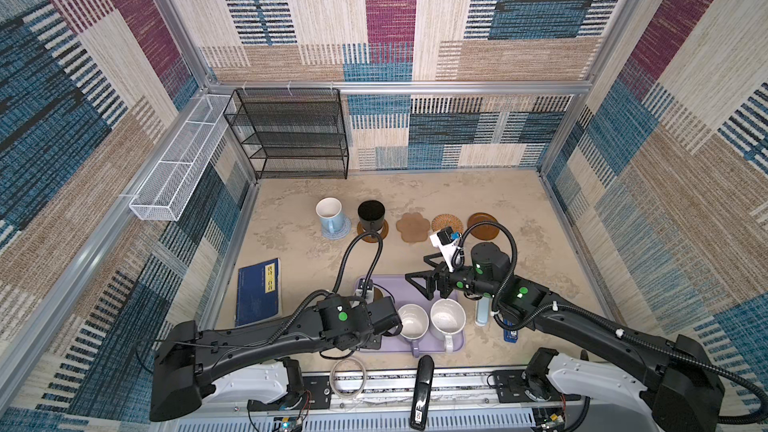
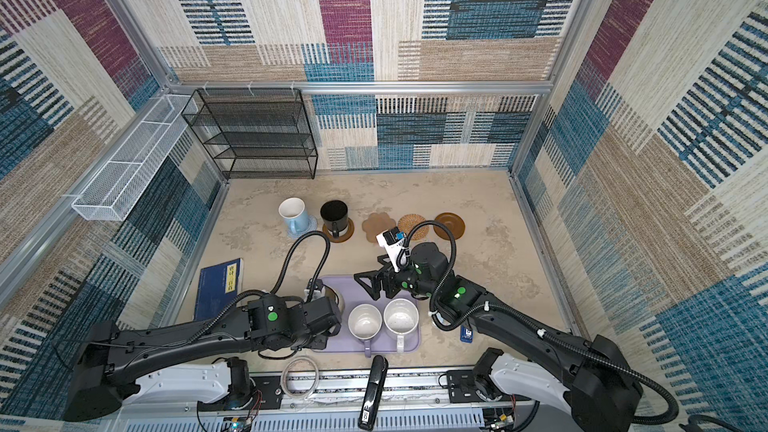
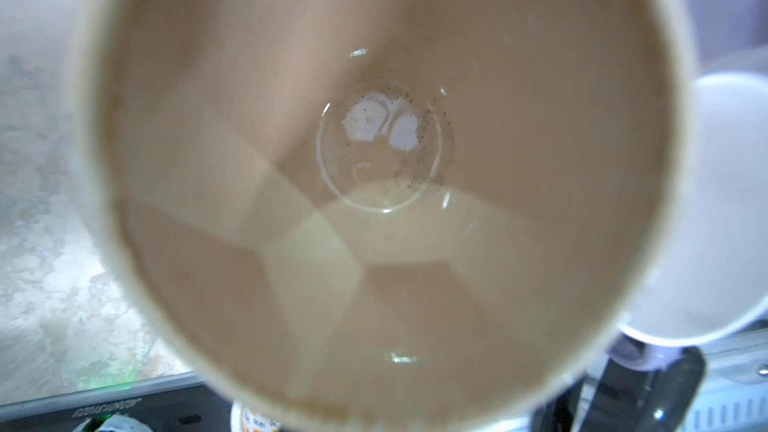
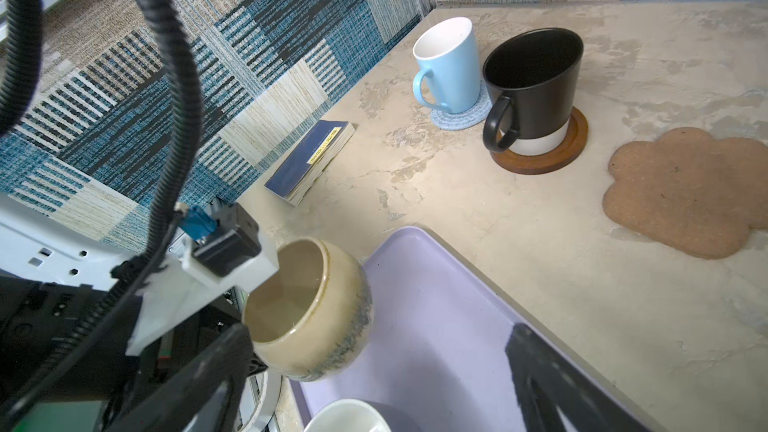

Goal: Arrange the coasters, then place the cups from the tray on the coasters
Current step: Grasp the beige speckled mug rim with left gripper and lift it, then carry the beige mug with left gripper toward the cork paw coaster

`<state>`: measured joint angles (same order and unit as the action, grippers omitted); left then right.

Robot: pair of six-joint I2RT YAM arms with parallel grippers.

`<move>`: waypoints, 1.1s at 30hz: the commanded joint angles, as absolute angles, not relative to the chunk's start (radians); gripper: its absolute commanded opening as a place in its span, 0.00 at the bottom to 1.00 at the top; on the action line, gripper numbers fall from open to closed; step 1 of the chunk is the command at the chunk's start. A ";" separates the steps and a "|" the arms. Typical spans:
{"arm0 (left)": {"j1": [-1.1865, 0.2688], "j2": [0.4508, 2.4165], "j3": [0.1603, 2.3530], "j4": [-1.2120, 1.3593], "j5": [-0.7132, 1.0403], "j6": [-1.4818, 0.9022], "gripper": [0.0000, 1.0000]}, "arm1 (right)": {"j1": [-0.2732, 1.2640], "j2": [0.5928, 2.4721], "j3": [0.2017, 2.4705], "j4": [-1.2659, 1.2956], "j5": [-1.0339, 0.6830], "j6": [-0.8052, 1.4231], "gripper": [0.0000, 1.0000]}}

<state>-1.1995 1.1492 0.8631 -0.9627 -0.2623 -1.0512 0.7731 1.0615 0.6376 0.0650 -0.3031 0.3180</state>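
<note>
Squat beige mug (image 4: 324, 309) in L gripper (image 1: 374, 299), tilted at far-left corner of lavender tray (image 1: 395, 290).
L fingers closed on beige mug, grip itself hidden under wrist cam; in left wrist view only mug's pale-brown inside, close up. Can't tell if base touches tray. R gripper (image 1: 417, 270) over tray's far edge, fingers wide apart. On tray, upright, side by side, both pale inside, handles twd near edge: lavender mug (image 1: 412, 322), speckled white mug (image 1: 446, 317). In a row at far side of desk (image 1: 519, 268), L to R: light blue mug (image 1: 329, 214) on blue-grey woven coaster (image 1: 338, 233); black mug (image 1: 371, 214) on wooden disc (image 1: 384, 231); then bare paw coaster (image 1: 412, 226), rattan coaster (image 1: 446, 220), 2nd wooden disc (image 1: 478, 228). Dark blue book (image 1: 258, 292) flat on desk, left of tray.
</note>
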 commanded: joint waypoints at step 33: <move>-0.829 1.653 1.578 -0.904 -0.155 -0.580 0.00 | 0.428 1.125 0.617 0.341 -0.446 0.386 1.00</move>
